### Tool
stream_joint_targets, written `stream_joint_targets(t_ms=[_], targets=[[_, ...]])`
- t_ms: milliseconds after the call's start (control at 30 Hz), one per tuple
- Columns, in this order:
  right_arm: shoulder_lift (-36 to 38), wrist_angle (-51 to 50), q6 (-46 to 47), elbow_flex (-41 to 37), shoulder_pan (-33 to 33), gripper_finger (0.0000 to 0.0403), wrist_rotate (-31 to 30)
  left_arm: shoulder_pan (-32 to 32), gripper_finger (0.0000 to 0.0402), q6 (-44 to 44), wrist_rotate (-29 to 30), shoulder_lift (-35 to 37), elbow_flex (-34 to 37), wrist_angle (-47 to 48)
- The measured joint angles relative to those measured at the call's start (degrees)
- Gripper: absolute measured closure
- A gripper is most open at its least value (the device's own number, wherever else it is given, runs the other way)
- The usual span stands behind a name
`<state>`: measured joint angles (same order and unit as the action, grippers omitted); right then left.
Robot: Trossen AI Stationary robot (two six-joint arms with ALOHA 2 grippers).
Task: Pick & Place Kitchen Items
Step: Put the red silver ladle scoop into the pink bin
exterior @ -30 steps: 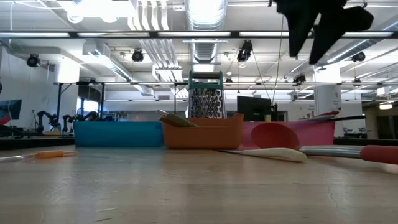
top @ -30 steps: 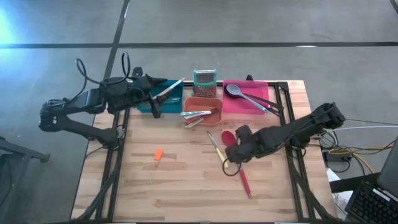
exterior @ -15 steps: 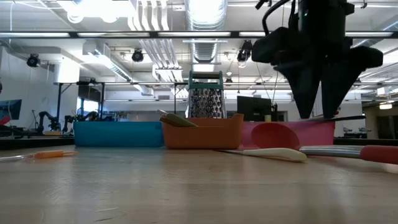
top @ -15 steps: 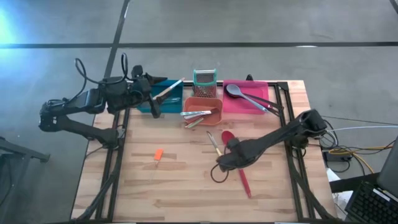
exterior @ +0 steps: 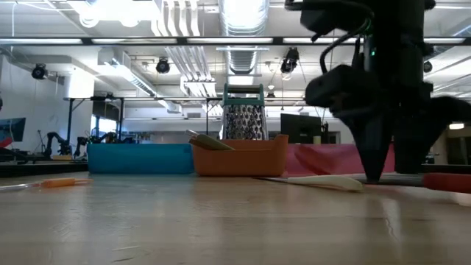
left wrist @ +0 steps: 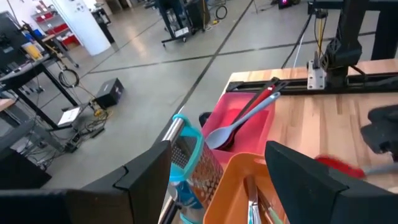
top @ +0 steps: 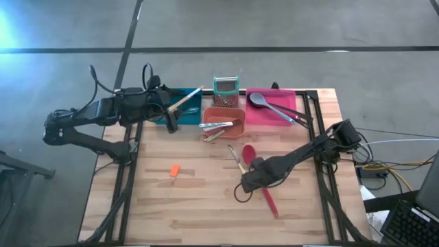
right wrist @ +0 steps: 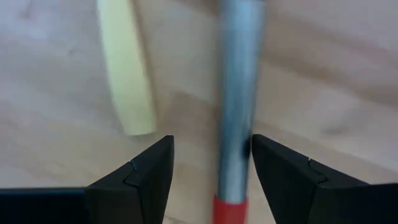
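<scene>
At mid-table, the right gripper (top: 250,183) is down over the red-handled spoon (right wrist: 233,124), jaws parted and holding nothing; the pick looks in hand, and closing squarely on the grey shaft comes next. The shaft lies between the jaws, nearer one finger (right wrist: 292,180); the cream-handled tool (right wrist: 126,81) lies just outside. Left gripper (top: 169,118) waits open over the blue bin (top: 192,107).

Pale wood table (top: 199,206). Bins run teal-blue (top: 186,104), orange (top: 230,118), pink (top: 271,113). Red spoon (top: 264,189) has a grey metal shaft; the utensil beside it a cream handle (right wrist: 127,87). A small orange tool (top: 174,170) lies apart. Both arms black.
</scene>
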<state>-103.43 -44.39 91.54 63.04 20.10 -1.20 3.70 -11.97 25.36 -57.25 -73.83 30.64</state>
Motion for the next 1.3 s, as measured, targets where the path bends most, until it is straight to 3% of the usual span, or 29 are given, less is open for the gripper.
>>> stream_joint_targets(t_ms=[100, 200, 500, 733, 1100, 1300], targets=[[0.1, 7.9, 1.4, -4.2, 0.0, 0.0203, 1.1, 0.0, 0.0138, 0.0, 0.0, 0.0, 0.0, -0.1], [0.2, 9.2, 4.3, -6.2, 0.0, 0.0227, 1.1, 0.0, 0.0138, 0.1, 0.0, 0.0, 0.0, 0.0], [0.4, 7.7, -2.6, -6.8, 0.1, 0.0348, 0.6, 0.0, 0.0138, 0.1, 0.2, -0.4, 0.0, -0.1], [3.8, 2.9, -3.2, -5.3, 0.1, 0.0359, -1.2, 0.0, 0.0138, 0.1, 0.2, -1.4, 0.0, -0.1], [19.0, -12.9, -4.0, 1.3, -2.0, 0.0369, -22.0, 0.0, 0.0138, 0.2, 0.2, -3.6, 0.0, -0.1], [26.8, -23.6, -15.0, 2.1, -9.2, 0.0369, -24.1, 0.0, 0.0139, 0.4, 0.2, -3.9, 0.0, -0.2]])
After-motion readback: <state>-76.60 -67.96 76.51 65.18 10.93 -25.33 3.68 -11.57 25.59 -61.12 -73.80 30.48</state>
